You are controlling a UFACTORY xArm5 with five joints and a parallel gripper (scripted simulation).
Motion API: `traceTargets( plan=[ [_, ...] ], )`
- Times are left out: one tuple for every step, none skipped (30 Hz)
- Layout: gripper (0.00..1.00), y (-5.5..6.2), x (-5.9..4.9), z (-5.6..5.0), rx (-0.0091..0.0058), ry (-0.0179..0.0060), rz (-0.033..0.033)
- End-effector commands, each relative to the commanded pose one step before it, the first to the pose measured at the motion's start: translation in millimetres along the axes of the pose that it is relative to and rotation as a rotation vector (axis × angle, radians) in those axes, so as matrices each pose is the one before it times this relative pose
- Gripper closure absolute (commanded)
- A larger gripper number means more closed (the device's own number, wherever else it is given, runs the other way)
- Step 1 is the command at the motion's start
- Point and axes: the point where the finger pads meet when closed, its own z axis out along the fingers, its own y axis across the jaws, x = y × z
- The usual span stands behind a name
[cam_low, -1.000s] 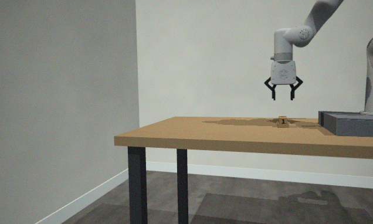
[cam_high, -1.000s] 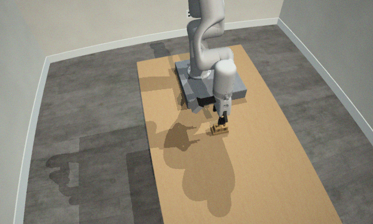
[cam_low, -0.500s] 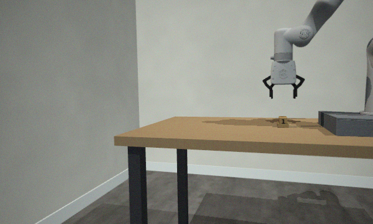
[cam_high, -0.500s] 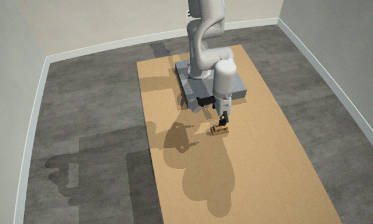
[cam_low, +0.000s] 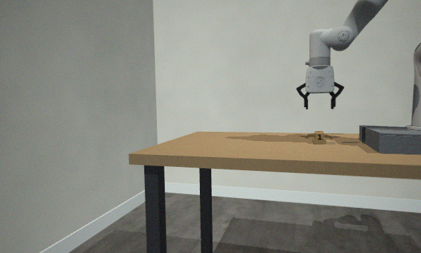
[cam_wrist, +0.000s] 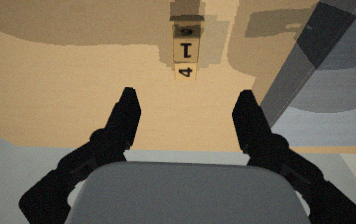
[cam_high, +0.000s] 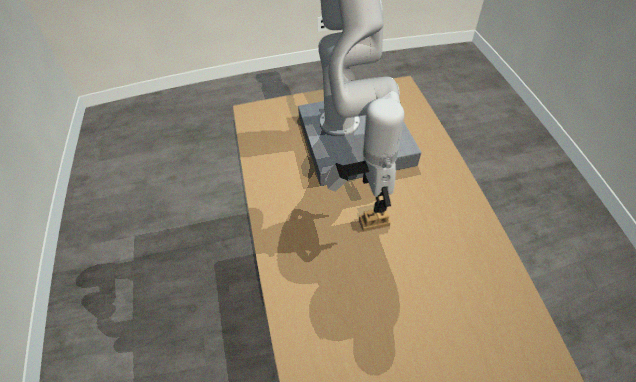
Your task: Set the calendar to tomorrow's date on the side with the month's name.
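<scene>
The small wooden calendar tray (cam_high: 375,227) (cam_low: 319,142) (cam_wrist: 186,18) appears flat on the table. Wooden cube faces stand in a row in the wrist view: a shaded 6 or 9 (cam_wrist: 186,32), a 1 (cam_wrist: 185,50) and a lit 4 (cam_wrist: 185,71). The exterior view shows a cube (cam_low: 318,136) in the tray with an upright 1 on its end face. The side with the month's name and its digits cannot be read. My gripper (cam_high: 382,207) (cam_low: 319,108) (cam_wrist: 186,100) is wide open and empty, well above the tray, touching nothing.
The grey base block (cam_high: 360,149) (cam_low: 397,142) (cam_wrist: 325,100) stands on the table (cam_high: 450,284) (cam_low: 215,148) behind the tray, under the arm. The arm's shadow falls across the table around the tray.
</scene>
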Motion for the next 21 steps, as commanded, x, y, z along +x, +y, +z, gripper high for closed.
traceTargets(
  plan=[
    [0.0, -1.2, -0.44, -13.96, 0.00362, 0.00005, 0.00004],
    [0.0, -0.01, -0.06, -4.05, 0.0, 0.00001, 0.0],
    [0.0, 0.04, -0.06, -4.21, 0.0, 0.00001, 0.0],
    [0.0, -0.03, -0.06, -4.3, 0.0, 0.00001, 0.0],
    [0.0, 0.03, -0.06, -4.32, 0.0, 0.00001, 0.0],
    [0.0, -0.02, -0.06, -4.26, 0.0, 0.00001, 0.0],
    [0.0, 0.01, -0.06, -4.12, 0.0, 0.00001, 0.0],
    [0.0, 0.02, -0.06, -3.92, 0.0, 0.0, 0.0],
    [0.0, -0.02, -0.05, -3.64, 0.0, 0.0, 0.0],
    [0.0, 0.02, -0.05, -3.31, 0.0, 0.0, 0.0],
    [0.0, 0.01, -0.04, -2.92, 0.0, 0.0, 0.0],
    [0.0, -0.02, -0.04, -2.5, 0.0, 0.0, 0.0],
    [0.0, 0.0, 0.0, 0.0, 0.0, 0.0, 0.0],
    [0.0, 0.0, 0.0, 0.0, 0.0, 0.0, 0.0],
    [0.0, 0.0, -0.03, -2.05, 0.0, 0.0, 0.0],
    [0.0, 0.01, -0.02, -1.6, 0.0, 0.0, 0.0],
    [0.0, 0.01, -0.02, -1.16, 0.0, 0.0, 0.0],
    [0.0, 0.01, -0.01, -0.76, 0.0, 0.0, 0.0],
    [0.0, 0.01, -0.01, -0.42, 0.0, 0.0, 0.0],
    [0.0, 0.0, 0.0, -0.17, 0.0, 0.0, 0.0],
    [0.0, 0.0, 0.0, -0.03, 0.0, 0.0, 0.0]
  ],
)
